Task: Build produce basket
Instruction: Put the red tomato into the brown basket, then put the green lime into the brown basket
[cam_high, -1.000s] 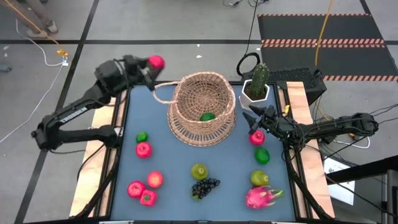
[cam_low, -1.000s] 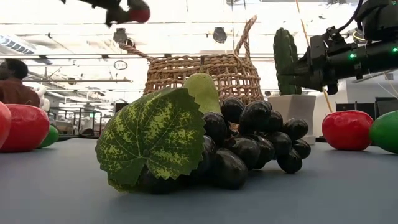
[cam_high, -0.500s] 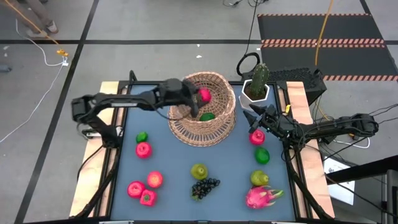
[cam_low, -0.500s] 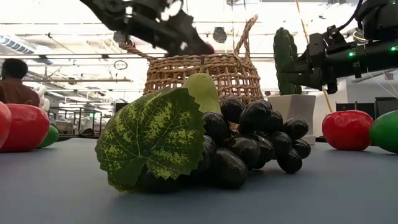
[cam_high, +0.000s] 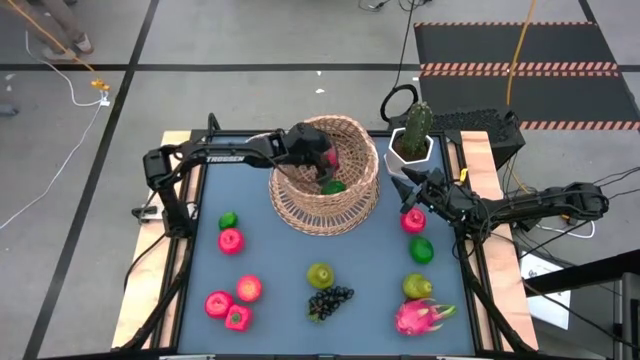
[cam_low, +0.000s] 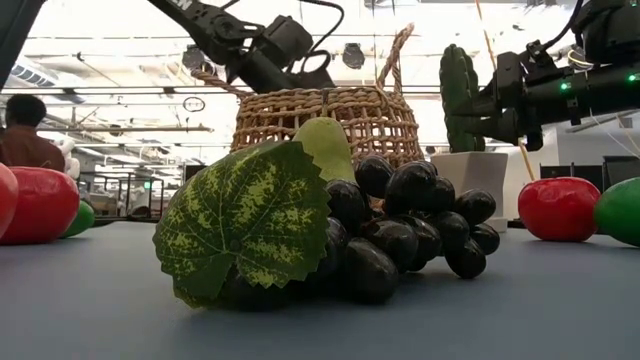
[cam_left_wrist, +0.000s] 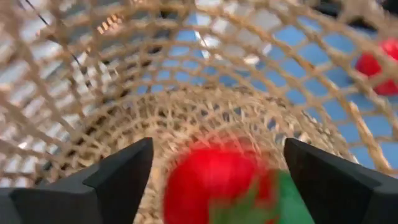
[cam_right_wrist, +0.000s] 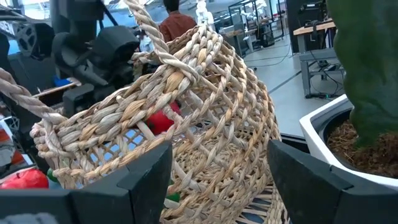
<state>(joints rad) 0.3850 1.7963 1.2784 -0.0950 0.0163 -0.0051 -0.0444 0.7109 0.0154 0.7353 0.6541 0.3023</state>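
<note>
A: Start nearest the front edge of the surface (cam_high: 270, 250). What lies there?

B: In the high view, the pink dragon fruit (cam_high: 421, 316) sits at the front right corner, with a pear (cam_high: 416, 287) just behind it. The dark grape bunch (cam_high: 329, 299) lies at the front middle, with another pear (cam_high: 320, 274) touching its far side. At front left there are 3 red fruits in a cluster (cam_high: 232, 304).

A: And farther back?

B: A red apple (cam_high: 231, 240) and a lime (cam_high: 228, 220) lie on the left. On the right, another lime (cam_high: 422, 250) sits beside a red apple (cam_high: 413, 221).

A: Where is the basket?

B: The basket (cam_high: 326, 176) stands at the far middle of the surface, upright, with a green fruit (cam_high: 334, 186) inside.

A: The left arm?

B: The left pincer (cam_high: 322, 158) reaches over the rim into the basket. Its wrist view shows the fingers (cam_left_wrist: 118, 177) spread apart, and a red fruit (cam_left_wrist: 214, 180), just released, drops from between them toward the green one on the woven floor.

A: The right one?

B: The right pincer (cam_high: 404, 186) hovers near the basket's right side, just in front of the white cactus pot (cam_high: 411, 146). Its fingers (cam_right_wrist: 143, 177) are also apart, holding nothing.
</note>
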